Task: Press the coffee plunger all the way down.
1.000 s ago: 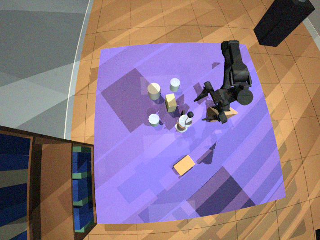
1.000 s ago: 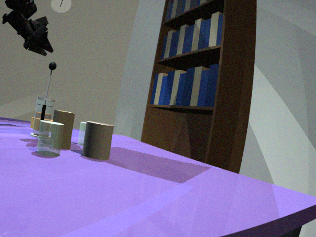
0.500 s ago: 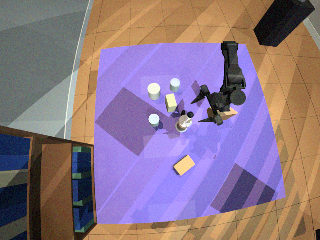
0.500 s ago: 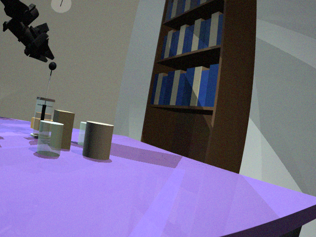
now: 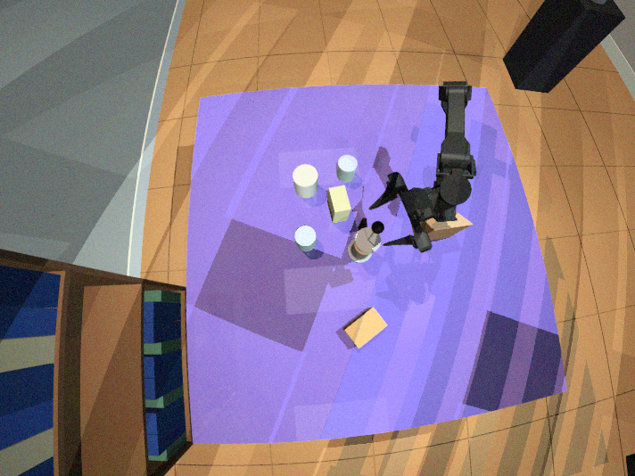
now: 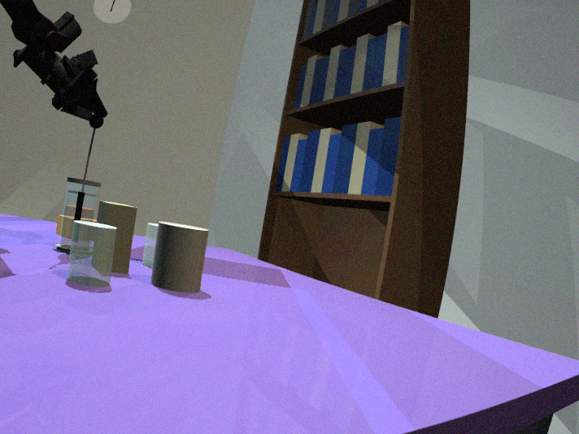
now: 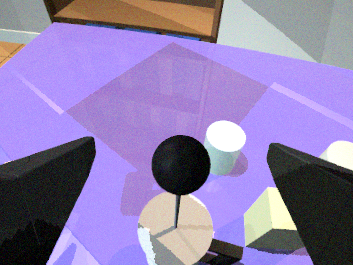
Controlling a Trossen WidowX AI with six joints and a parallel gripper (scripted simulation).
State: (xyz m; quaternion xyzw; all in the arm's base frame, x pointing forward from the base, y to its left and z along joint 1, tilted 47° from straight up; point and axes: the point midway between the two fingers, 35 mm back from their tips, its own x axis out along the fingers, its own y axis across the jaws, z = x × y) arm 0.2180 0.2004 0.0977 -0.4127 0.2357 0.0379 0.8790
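The coffee press stands upright on the purple table; in the exterior view its clear glass body is partly behind a cup. Its plunger is raised: a long thin rod rises from the lid to a black ball knob. My gripper is open and empty, at the knob's height or a little above it. In the wrist view the knob shows between the widely spread fingers, slightly below the line of the tips. I cannot tell any contact.
A yellow block and two pale cups stand near the press. A cream cylinder is farther off. An orange block lies apart; another block is under the arm.
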